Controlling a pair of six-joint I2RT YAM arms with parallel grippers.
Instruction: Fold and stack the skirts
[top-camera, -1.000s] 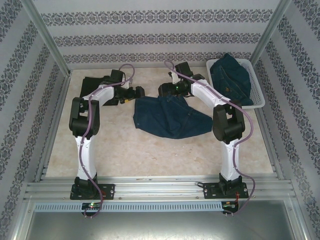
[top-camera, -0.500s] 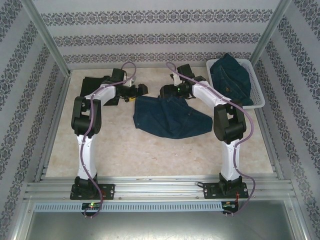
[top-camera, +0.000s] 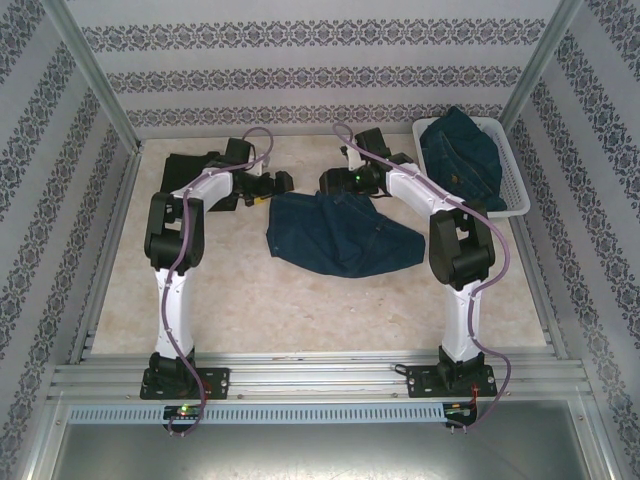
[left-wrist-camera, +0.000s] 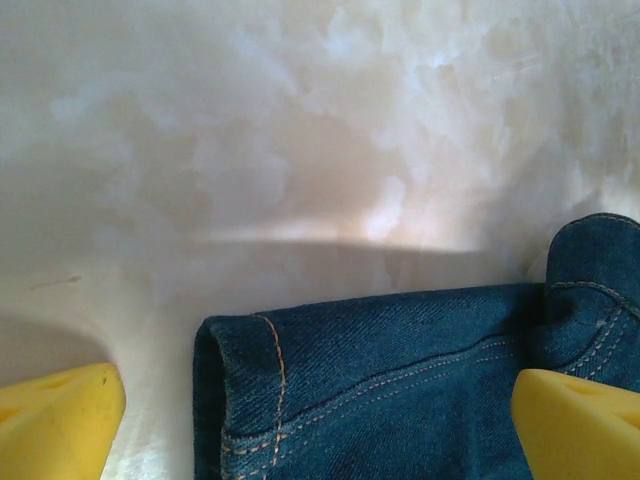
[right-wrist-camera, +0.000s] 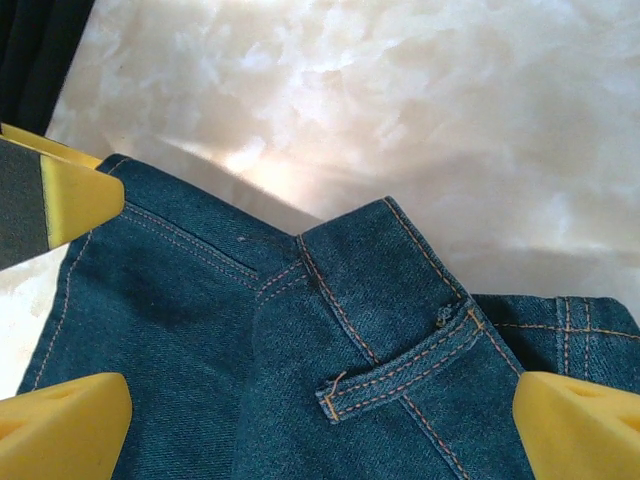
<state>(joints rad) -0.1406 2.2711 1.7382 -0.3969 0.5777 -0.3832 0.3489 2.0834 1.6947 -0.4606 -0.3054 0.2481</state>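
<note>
- Denim skirt (top-camera: 340, 235), dark blue with orange stitching, lies crumpled at the table (top-camera: 250, 300) centre.
- Left gripper (left-wrist-camera: 315, 400): jaws wide apart, straddling the skirt's hemmed corner, nothing clamped.
- Right gripper (right-wrist-camera: 322, 395): jaws wide apart over the belt loop (right-wrist-camera: 400, 375).

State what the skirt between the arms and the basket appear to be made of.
Skirt: dark blue denim, matte, with visible twill weave and tan topstitching. Basket: probably white plastic, judging by its lattice wall; finish too small to tell.
</note>
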